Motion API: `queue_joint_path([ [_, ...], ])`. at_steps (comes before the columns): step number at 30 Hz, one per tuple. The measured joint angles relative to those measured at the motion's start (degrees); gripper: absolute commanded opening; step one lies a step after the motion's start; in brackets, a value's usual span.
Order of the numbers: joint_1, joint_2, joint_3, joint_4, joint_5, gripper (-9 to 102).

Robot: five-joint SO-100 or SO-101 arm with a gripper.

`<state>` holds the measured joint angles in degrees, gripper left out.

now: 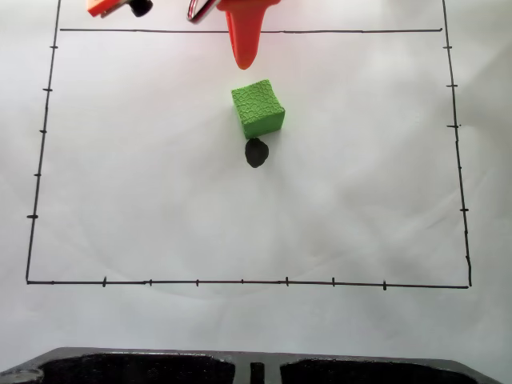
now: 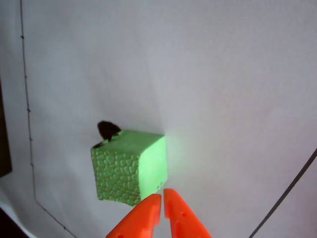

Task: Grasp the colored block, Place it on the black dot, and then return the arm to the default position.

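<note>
The colored block [image 1: 258,108] is a bright green crackle-textured cube resting on the white paper, just above the black dot [image 1: 256,152] in the fixed view, touching or overlapping its upper edge. In the wrist view the block [image 2: 130,166] hides most of the dot [image 2: 106,129], which peeks out behind its top left corner. The orange arm's pointed gripper [image 1: 243,58] hangs above the block at the top of the fixed view, apart from it. In the wrist view the gripper [image 2: 162,198] has its two orange fingertips pressed together, shut on nothing, just short of the block's near corner.
Thin black border lines with tick marks [image 1: 240,282] frame the white paper. Another orange arm part with a black piece [image 1: 120,6] and cables sit at the top edge. A dark object [image 1: 240,368] lies along the bottom edge of the fixed view.
</note>
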<state>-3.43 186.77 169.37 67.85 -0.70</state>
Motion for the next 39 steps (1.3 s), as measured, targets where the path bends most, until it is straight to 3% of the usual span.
queue_joint_path([
  [16,-0.4,-2.6,-0.2,-0.9,-7.4,0],
  [25,-0.2,-24.2,-15.6,-0.1,-8.6,0],
  [34,-0.6,-43.8,-28.9,1.9,-3.6,0],
  [39,-2.7,-48.8,-32.6,3.0,-2.2,9],
])
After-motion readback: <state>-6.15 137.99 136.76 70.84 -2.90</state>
